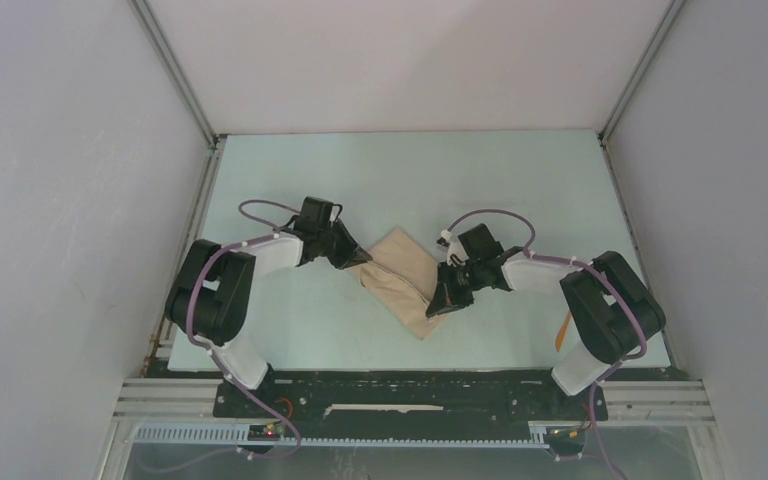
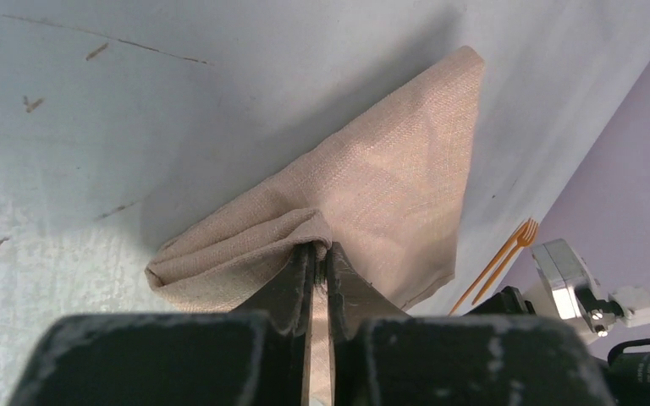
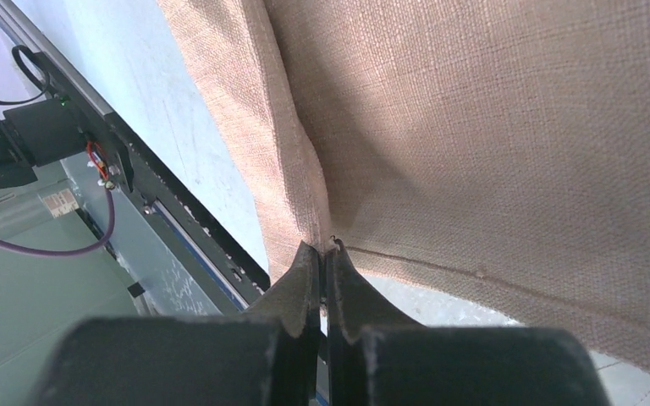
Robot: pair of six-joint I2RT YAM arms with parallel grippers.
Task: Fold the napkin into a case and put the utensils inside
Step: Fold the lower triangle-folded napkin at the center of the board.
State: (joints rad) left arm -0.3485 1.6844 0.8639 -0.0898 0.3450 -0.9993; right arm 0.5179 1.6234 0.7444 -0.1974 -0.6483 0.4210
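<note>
The left jaws are pressed together on a bunched fold of the napkin [image 2: 389,178], and the cloth puckers where it enters them. How much cloth lies between them is hidden by the jaws. The right jaws are also closed, pinching the napkin [image 3: 491,127] at an edge beside a stitched hem line. In the right wrist view the cloth fills most of the frame and is cut off at the top and right, so its outline cannot be read there.

From above, the napkin [image 1: 400,280] is a folded beige shape lying on the diagonal in the middle of the pale surface [image 1: 360,170], between the two arms. The arms cover its left corner and part of its right edge. Shadow under it in the left wrist view suggests some of it is raised, but I cannot tell how much rests flat.

The utensils [image 2: 504,254] lie well apart from the napkin, near the right side of the surface. They are thin orange pieces side by side, one with fork tines, and their lower ends are hidden behind the right arm's hardware. In the top view only an orange sliver [image 1: 563,330] shows beside that arm.
</note>
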